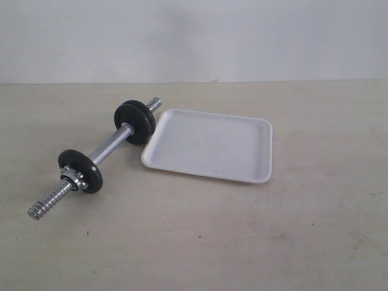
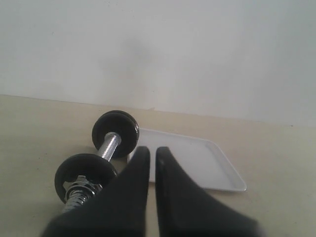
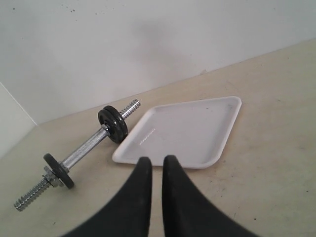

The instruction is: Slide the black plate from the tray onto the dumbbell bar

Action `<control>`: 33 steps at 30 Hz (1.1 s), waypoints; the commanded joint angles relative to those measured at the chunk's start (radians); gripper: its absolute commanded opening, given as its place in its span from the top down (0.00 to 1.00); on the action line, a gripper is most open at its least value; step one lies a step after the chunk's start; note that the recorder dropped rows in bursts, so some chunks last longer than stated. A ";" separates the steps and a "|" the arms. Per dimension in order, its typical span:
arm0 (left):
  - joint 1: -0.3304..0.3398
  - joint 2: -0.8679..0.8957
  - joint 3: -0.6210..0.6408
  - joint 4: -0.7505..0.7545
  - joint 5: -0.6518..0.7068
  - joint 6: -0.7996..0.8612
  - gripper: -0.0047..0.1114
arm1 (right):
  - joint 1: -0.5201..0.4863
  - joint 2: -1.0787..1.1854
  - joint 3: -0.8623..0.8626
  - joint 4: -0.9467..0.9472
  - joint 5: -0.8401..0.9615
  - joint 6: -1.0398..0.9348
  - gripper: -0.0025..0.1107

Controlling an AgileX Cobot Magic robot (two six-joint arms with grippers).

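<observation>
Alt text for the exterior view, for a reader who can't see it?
A chrome dumbbell bar lies on a beige table, one black plate by its near end and a black pair by its far end. The white tray beside it holds nothing.

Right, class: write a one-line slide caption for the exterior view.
Empty white tray beside a chrome dumbbell bar carrying black plates near both ends.

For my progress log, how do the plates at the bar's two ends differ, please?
The far plates beside the tray look like two stacked; the near plate is single. The near plate has a chrome nut outside it; the far plates show none. Both are black, on the bar.
</observation>
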 commanded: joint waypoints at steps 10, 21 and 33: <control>0.000 -0.002 0.004 -0.003 0.003 0.005 0.92 | -0.166 -0.005 -0.001 -0.017 0.210 0.013 0.94; 0.000 -0.002 0.004 -0.003 0.000 0.005 0.92 | -0.168 -0.005 -0.001 -0.394 -0.218 -0.214 0.94; 0.000 -0.002 0.004 -0.003 0.000 0.005 0.92 | -0.194 -0.005 -0.001 -0.307 0.083 -0.075 0.94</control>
